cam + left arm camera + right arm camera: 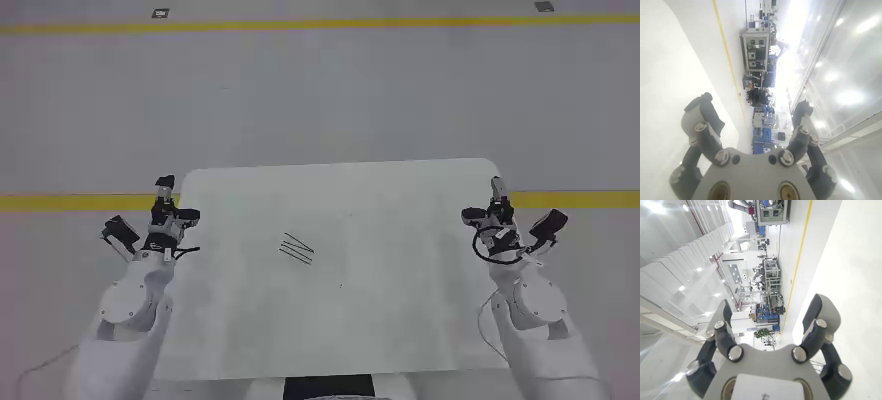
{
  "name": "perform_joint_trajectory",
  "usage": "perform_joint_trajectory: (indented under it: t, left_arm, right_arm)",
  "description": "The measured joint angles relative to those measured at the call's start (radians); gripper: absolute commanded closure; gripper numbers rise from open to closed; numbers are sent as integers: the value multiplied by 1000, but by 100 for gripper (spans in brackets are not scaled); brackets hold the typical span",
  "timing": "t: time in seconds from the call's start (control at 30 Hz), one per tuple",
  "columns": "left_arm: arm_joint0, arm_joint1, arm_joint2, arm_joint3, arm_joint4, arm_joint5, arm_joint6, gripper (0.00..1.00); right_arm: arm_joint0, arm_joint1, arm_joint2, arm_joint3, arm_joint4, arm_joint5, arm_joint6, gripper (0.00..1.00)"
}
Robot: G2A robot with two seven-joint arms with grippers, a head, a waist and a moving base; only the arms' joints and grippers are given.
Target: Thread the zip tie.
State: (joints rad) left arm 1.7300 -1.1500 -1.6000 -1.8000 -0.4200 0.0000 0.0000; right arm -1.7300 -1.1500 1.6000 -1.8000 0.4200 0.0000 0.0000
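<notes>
Several thin dark zip ties [297, 248] lie close together near the middle of the white table [400, 300]. My left gripper [163, 187] is raised at the table's left edge, far from the ties. It stands open [755, 102] with nothing between its fingers, pointing out into the room. My right gripper [497, 187] is raised at the table's right edge, equally far from the ties. It too is open [772, 304] and holds nothing.
The table has rounded far corners, and its surface around the zip ties is bare. A yellow floor line [60, 202] runs behind the table. Machines and racks [757, 51] stand far off in the room.
</notes>
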Motion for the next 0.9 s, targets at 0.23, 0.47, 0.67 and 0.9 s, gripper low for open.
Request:
perform_joint_trajectory:
  t: [0.23,0.47,0.67,0.9]
  left_arm:
    - [0,0,0,0,0,0,0,0]
    - [0,0,0,0,0,0,0,0]
    - [0,0,0,0,0,0,0,0]
    - [0,0,0,0,0,0,0,0]
  right_arm:
    - [4,1,-1,-5,-4,-4,4,0]
    - [96,7,-54,-58,-282,-34,84,0]
    - [157,6,-130,-42,-461,-55,129,0]
    - [156,6,-128,-42,-457,-54,128,0]
